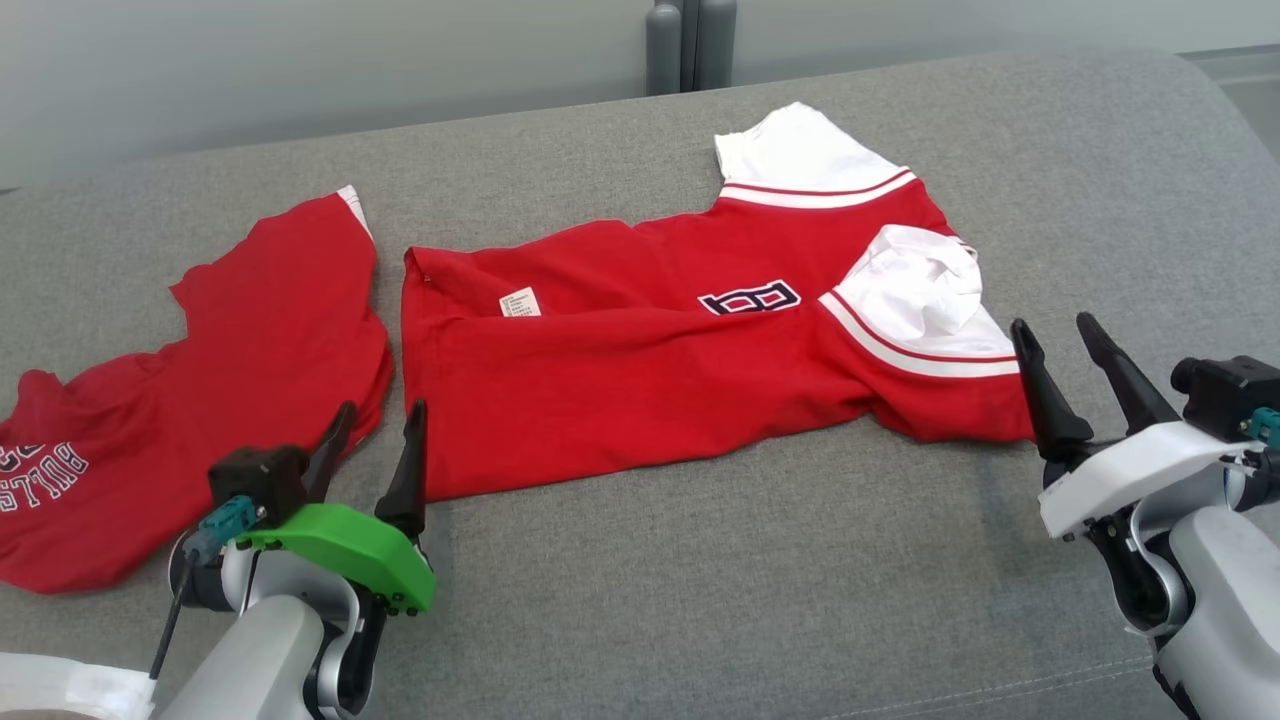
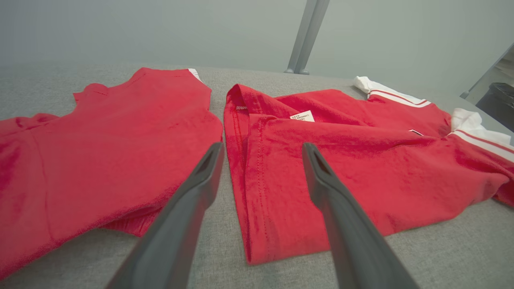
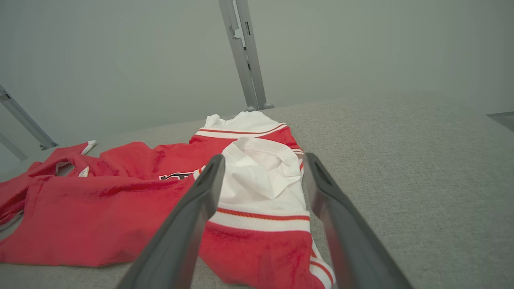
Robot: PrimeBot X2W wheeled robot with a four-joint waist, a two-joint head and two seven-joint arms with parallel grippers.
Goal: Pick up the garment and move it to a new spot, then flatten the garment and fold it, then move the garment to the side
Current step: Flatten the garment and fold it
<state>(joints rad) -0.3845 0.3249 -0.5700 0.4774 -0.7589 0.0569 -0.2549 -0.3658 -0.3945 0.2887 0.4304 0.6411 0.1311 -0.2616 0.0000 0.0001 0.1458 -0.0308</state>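
Wide and empty, the left gripper [image 1: 383, 405] and right gripper [image 1: 1052, 322] flank the garment [image 1: 620, 390].
Risk: the neighbouring red shirt [image 1: 230, 350] (hem just beside) could get pinched too.

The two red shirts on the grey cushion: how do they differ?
The middle shirt has white sleeves with red stripes; the left shirt is almost all red. The middle shirt bears a dark letter badge; the left shirt has white BULLS lettering. Both are red, rumpled on the cushion.

The dark-fingered left gripper [image 1: 383, 405] wears a green plastic shell [image 1: 340, 548] and a teal plug [image 1: 228, 520]; the right gripper [image 1: 1052, 322] has a white plastic shell [image 1: 1130, 472].
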